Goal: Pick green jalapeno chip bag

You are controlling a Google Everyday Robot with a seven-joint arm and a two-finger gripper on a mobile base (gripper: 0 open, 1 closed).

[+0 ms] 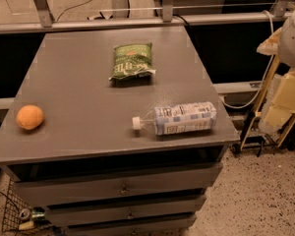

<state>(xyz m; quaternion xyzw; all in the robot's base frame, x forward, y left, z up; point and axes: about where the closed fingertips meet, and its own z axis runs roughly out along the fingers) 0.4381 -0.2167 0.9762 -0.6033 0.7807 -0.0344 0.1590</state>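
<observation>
The green jalapeno chip bag (132, 61) lies flat on the far middle of the grey cabinet top (78, 92), its white lettering facing up. My gripper is in view. Its pale, rounded body and yellowish fingers show at the right edge, well off to the right of the cabinet and apart from the bag.
A clear plastic bottle (179, 118) with a white cap lies on its side near the front right. A round orange fruit (30, 117) sits at the front left edge. Drawers (123, 188) are below the top. A metal rail (137, 22) runs behind. A wire basket (17, 215) stands on the floor at the left.
</observation>
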